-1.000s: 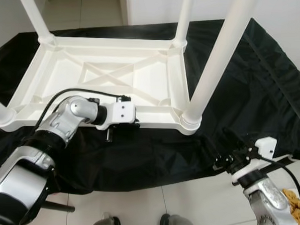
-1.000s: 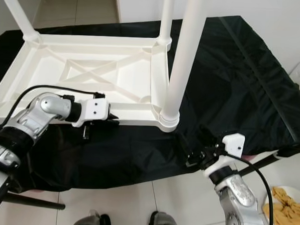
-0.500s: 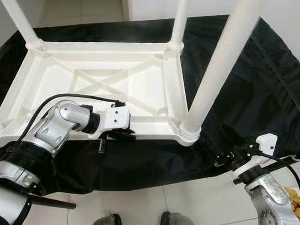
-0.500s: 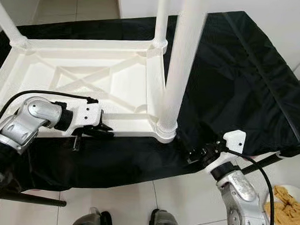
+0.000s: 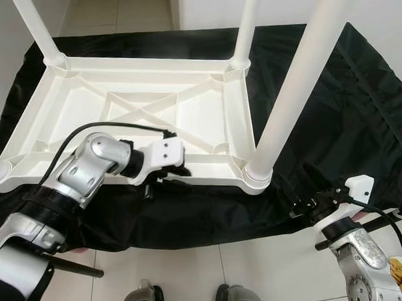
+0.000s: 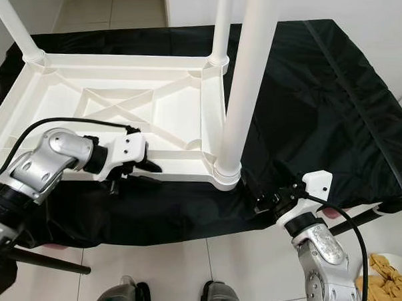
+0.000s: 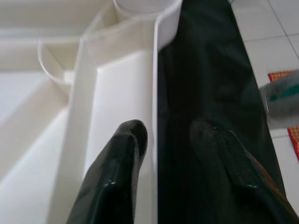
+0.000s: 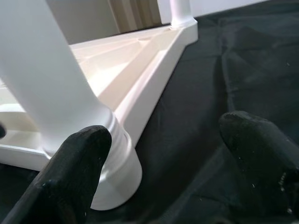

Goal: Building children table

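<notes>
The left claw has closed in on the upturned children table, fingers parted astride its near rim, while the right claw waits spread wide just beside the nearest leg, so a lift or flip looks close.

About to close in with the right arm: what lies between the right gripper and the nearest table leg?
Just bare black cloth. In the right wrist view, the open right gripper faces the near leg, nothing lying between.
</notes>
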Controlling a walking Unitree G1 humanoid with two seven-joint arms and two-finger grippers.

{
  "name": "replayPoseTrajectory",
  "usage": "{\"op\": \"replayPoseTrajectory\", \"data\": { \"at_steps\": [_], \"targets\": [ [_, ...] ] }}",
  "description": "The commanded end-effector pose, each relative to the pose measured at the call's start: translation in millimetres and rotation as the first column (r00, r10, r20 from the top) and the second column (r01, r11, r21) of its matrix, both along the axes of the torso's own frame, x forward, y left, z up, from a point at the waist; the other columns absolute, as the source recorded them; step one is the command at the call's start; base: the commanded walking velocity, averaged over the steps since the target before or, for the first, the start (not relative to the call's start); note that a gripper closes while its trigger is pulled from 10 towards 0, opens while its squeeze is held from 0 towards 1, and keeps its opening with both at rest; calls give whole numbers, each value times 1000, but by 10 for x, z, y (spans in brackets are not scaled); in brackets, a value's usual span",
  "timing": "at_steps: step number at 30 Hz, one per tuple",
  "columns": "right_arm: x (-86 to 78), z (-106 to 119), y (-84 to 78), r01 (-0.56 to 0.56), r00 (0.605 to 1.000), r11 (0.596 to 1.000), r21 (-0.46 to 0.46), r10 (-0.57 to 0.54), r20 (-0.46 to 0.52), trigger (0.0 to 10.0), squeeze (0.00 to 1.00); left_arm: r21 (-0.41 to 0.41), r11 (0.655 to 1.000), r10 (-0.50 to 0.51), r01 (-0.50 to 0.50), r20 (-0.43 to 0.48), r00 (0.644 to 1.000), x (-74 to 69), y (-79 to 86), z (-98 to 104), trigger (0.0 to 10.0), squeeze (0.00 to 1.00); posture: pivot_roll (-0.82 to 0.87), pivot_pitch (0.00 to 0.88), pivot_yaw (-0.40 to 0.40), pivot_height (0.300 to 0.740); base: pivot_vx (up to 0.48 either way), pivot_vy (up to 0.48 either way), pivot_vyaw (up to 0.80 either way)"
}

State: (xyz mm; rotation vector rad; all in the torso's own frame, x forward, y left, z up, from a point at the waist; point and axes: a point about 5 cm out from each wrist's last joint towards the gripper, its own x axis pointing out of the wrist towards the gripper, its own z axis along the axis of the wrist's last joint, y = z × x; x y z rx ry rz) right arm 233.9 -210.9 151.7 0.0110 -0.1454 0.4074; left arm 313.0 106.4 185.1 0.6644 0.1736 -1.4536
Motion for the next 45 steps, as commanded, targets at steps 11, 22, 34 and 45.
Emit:
{"op": "replayPoseTrajectory", "data": {
  "at_steps": [11, 22, 34, 45],
  "targets": [
    [60, 21, 52, -68, 998, 998, -16, 68, 4, 10000, 0, -281, 945, 166, -165, -19, 986, 115, 6, 407, 10000, 0, -50, 141, 55, 740, 0, 0, 0],
    [278, 171, 97, -108, 992, 993, -40, 110, 59, 10000, 0, -481, 767, 394, -424, -167, 904, 4, -39, 528, 10000, 0, -30, 138, 42, 740, 0, 0, 0],
    [400, 215, 118, -125, 988, 991, -49, 129, 81, 10000, 0, -546, 676, 440, -495, -240, 865, -256, -91, 464, 10000, 0, -17, 137, 31, 740, 0, 0, 0],
    [385, 199, 42, -201, 978, 974, -107, 206, 32, 10000, 0, -560, 699, 416, -446, -189, 890, -596, -201, 399, 10000, 0, -13, 142, 15, 740, 0, 0, 0]
  ]
}}
